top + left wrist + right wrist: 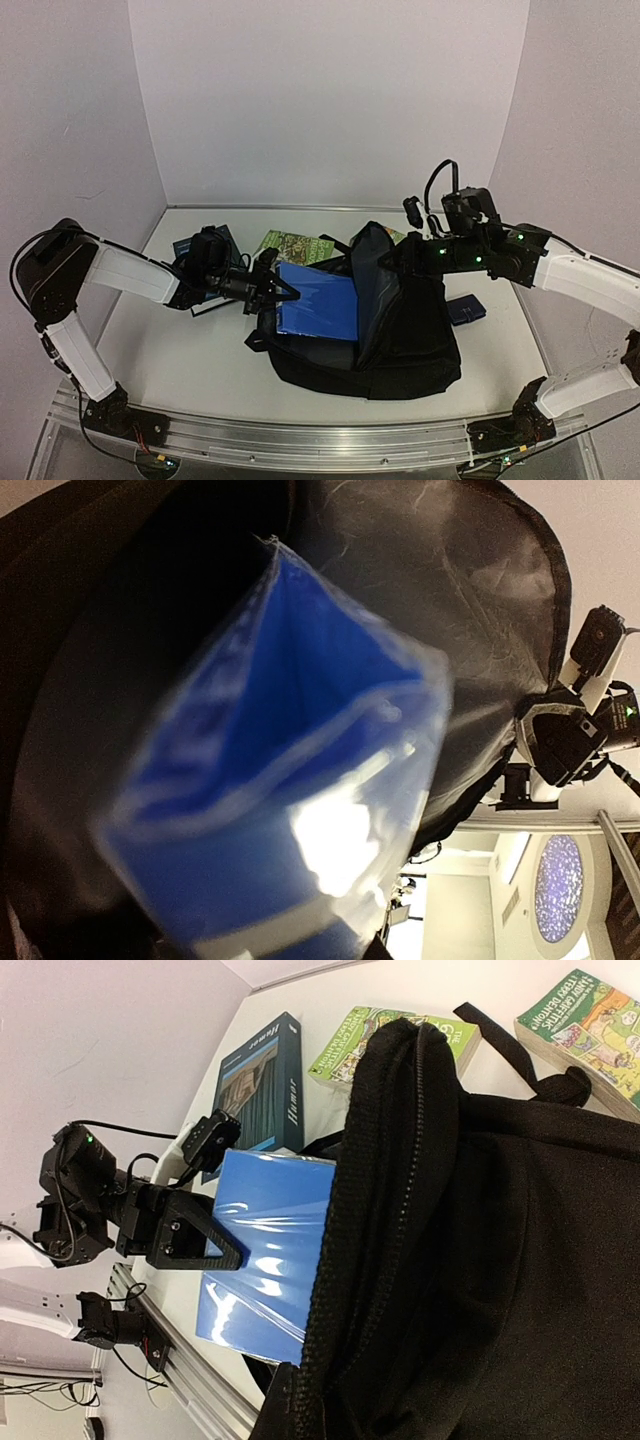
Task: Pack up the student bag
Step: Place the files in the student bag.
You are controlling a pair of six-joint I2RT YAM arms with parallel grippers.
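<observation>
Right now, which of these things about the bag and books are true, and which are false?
1. The left gripper holds the blue book. True.
2. The blue book is fully inside the bag. False: most of it sticks out of the opening.
3. The right gripper holds the bag's rim up. True.
4. A green book lies on top of the bag. False: it lies on the table beyond the bag.
</observation>
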